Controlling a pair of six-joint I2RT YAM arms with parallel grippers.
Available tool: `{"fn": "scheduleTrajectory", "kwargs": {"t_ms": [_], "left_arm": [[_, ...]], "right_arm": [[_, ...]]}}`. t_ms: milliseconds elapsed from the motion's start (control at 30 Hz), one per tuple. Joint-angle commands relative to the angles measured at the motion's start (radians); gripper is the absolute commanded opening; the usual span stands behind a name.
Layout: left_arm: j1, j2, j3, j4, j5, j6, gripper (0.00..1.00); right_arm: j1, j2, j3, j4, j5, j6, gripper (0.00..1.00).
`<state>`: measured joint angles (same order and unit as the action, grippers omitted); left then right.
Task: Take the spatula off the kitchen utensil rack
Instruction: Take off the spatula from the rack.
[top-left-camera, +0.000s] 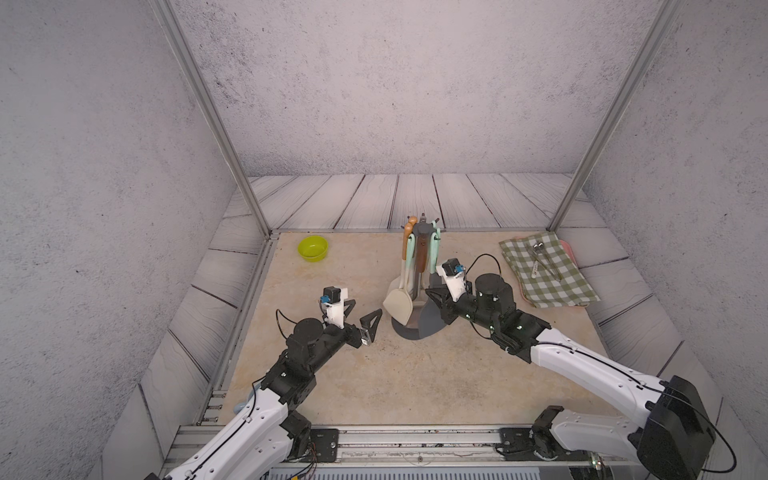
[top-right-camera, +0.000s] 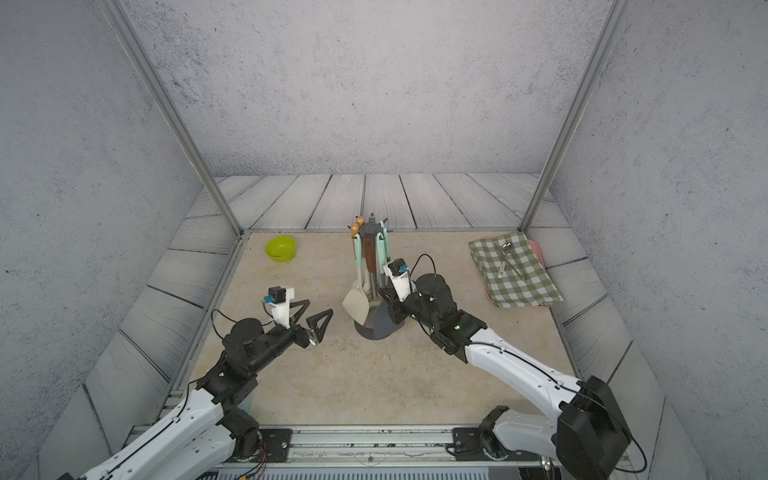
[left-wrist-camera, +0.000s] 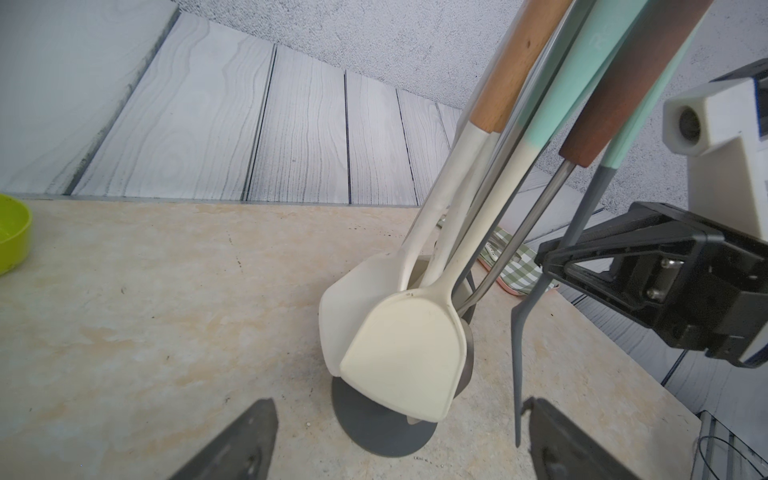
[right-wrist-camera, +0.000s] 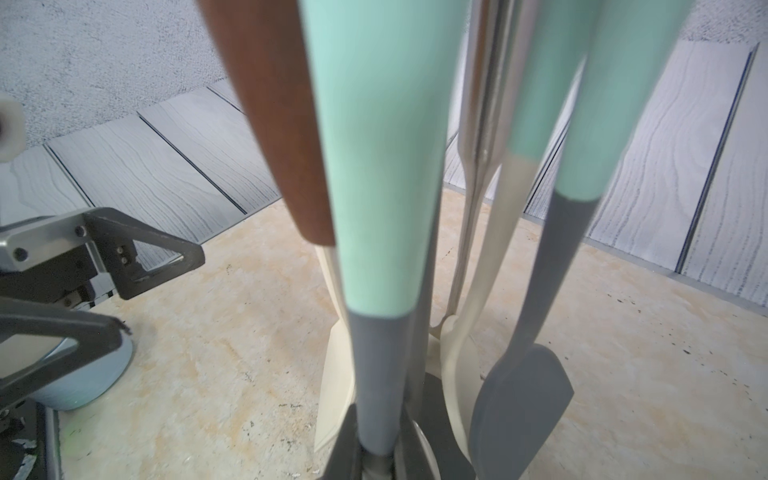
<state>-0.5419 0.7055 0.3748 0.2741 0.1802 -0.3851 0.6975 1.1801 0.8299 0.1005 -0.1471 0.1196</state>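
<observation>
The spatula (right-wrist-camera: 374, 187), mint-handled with a grey neck, is hung on the kitchen utensil rack (top-left-camera: 422, 229), which is stood near the middle of the bench (top-left-camera: 374, 382). The whole layout is given only in both top views. A checked cloth (top-left-camera: 544, 270) with cutlery is laid at the far right and a green bowl (top-left-camera: 313, 248) is set at the far left, both well apart from the rack.

The grip is largely hidden there behind the wrist camera. It is shown in the right wrist view, where the right tool (right-wrist-camera: 376, 446) is seen clamped on the grey neck, just below the mint part. A second grey-bladed utensil (right-wrist-camera: 523, 399) is made out beside it. In the left wrist view the cream spatulas (left-wrist-camera: 403, 353) are seen in front of the round base, and the held utensil's blade is shown edge-on.

The right arm is stretched low from the near rail up to the rack. The left arm is reached forward, and the left tool (top-left-camera: 362, 311) is spread wide, pointed at the rack and kept apart from it.
</observation>
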Motion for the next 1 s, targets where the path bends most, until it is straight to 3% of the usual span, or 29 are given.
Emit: {"fn": "scheduleTrajectory", "kwargs": {"t_ms": [0,467,967], "left_arm": [[-0.009,0.007,-0.004,0.03,0.008,-0.001,0.96],[-0.019,0.035,-0.003,0.046,0.012,0.0,0.96],[-0.025,0.044,0.003,0.044,0.007,0.003,0.96]], "right_arm": [[0.0,-0.067,0.022,0.024,0.022,-0.003,0.0],[0.001,-0.221,0.007,-0.086,0.021,0.024,0.0],[0.001,-0.299,0.136,-0.32,-0.02,0.107,0.0]]}}
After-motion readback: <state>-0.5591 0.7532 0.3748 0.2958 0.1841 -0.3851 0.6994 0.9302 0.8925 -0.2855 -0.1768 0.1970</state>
